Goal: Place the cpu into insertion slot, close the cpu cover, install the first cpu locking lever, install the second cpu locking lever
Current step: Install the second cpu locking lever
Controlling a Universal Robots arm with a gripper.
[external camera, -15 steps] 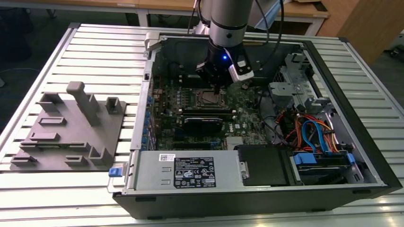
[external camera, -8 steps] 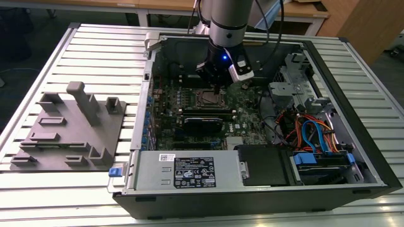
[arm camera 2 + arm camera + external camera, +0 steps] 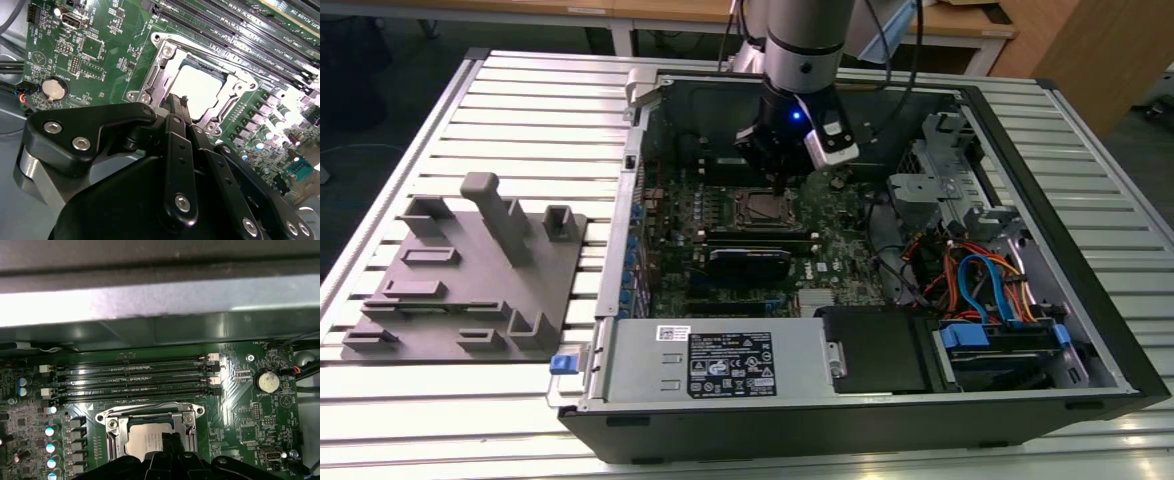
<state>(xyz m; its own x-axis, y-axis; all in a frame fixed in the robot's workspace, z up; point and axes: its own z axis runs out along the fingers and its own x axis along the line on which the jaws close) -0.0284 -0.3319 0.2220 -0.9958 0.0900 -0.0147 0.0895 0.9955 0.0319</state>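
Down inside the open black computer case (image 3: 854, 400), in the exterior view, my arm reaches from above and my black pincer (image 3: 781, 182) hangs just over the small square insertion slot with its silvery metal rim (image 3: 762, 207), set in the green circuit board (image 3: 720, 250). To the exterior view's left of the case a grey plastic fixture block (image 3: 460, 270) lies on the slatted metal table (image 3: 520, 90), well apart from my work. In the second wrist view, my pincer (image 3: 176, 104) has its two black fingers (image 3: 172, 112) pressed together, tip to tip, with nothing between them, and they sit at the near edge of the socket. The cpu, a flat square chip with a pale silvery top (image 3: 202, 87), lies in the slot, and the thin silvery metal cpu cover frame (image 3: 155, 75) lies flat around it with the chip showing through its window. A round silver coin battery (image 3: 54, 88) sits on the board beside the socket, and long black memory slots (image 3: 225, 25) run along the far side. In the first wrist view, the cpu (image 3: 145, 442) shows again inside the cover (image 3: 150, 412), with my pincer (image 3: 167, 442) just over its near part, memory slots (image 3: 130, 375) beyond and the coin battery (image 3: 268, 381) off to one side.
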